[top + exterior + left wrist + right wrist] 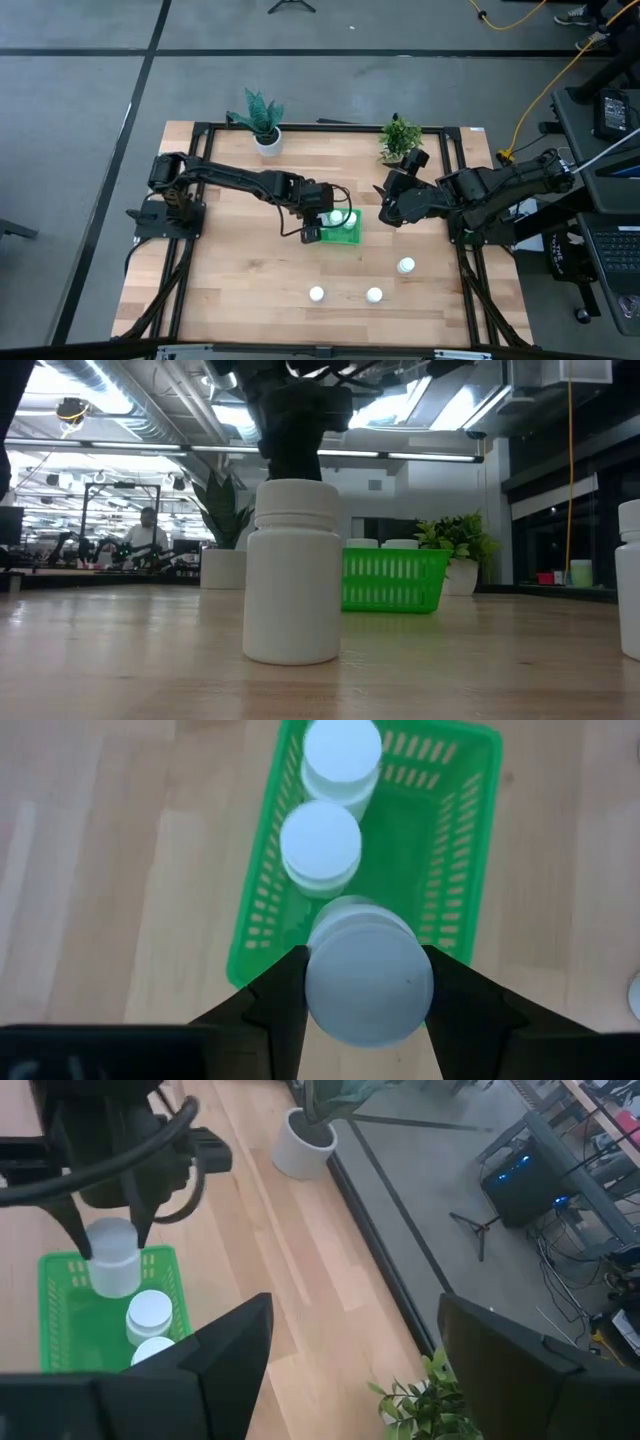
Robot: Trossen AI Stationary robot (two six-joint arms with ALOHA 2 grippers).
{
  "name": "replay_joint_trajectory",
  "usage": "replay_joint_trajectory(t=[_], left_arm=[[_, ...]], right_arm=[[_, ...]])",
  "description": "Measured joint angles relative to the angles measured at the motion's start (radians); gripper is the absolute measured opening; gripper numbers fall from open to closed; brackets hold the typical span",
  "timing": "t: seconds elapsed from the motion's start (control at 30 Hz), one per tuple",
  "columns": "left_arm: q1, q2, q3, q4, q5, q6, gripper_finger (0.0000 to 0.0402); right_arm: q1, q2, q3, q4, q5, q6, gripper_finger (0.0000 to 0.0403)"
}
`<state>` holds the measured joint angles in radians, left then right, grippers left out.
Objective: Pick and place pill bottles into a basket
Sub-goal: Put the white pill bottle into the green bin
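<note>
Your left gripper (365,1010) is over the near end of the green basket (475,840), its two fingers (275,1010) clamped on the sides of a white pill bottle (368,982). In the right wrist view that held bottle (113,1260) hangs above the basket's rim, not yet down on its floor. Two more bottles already stand inside: one in the middle (320,845) and one at the far end (342,755), lined up along one side wall. From overhead, the basket (345,238) sits near the centre of the wooden table (240,290), with the left gripper right at its left edge.

Three bottles are left out on the table in front of the basket: one toward the left (317,295), one beside it (374,295), and one further right and back (405,266). In the low view, one of them (293,572) stands upright close up, with the basket behind it.

Your right gripper (388,212) waits just right of the basket, fingers spread apart and holding nothing. Two potted plants stand at the back edge, one on the left (262,120) and one on the right (399,138).
</note>
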<state>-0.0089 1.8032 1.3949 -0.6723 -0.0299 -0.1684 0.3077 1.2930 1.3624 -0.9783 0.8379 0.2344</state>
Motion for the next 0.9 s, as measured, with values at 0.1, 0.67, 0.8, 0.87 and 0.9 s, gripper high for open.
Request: replay_joint_trajectory(t=[0.1,0.67,0.8,0.87,0.9], left_arm=[[0.014,0.0,0.0,-0.002,-0.001,0.011,0.0158],[0.044,0.055,0.0,0.003,0.034,0.057,0.0158],[0.045,0.056,0.0,0.005,0.033,0.077,0.0158],[0.049,0.056,0.0,0.004,0.034,0.077,0.0158],[0.052,0.056,0.0,0.004,0.037,0.077,0.0158]], right_arm=[[0.0,0.0,0.0,0.0,0.0,-0.001,0.0284],[0.0,0.0,0.0,0.0,0.0,-0.008,0.0284],[0.0,0.0,0.0,0.0,0.0,-0.008,0.0284],[0.0,0.0,0.0,0.0,0.0,-0.008,0.0284],[0.0,0.0,0.0,0.0,0.0,-0.008,0.0284]])
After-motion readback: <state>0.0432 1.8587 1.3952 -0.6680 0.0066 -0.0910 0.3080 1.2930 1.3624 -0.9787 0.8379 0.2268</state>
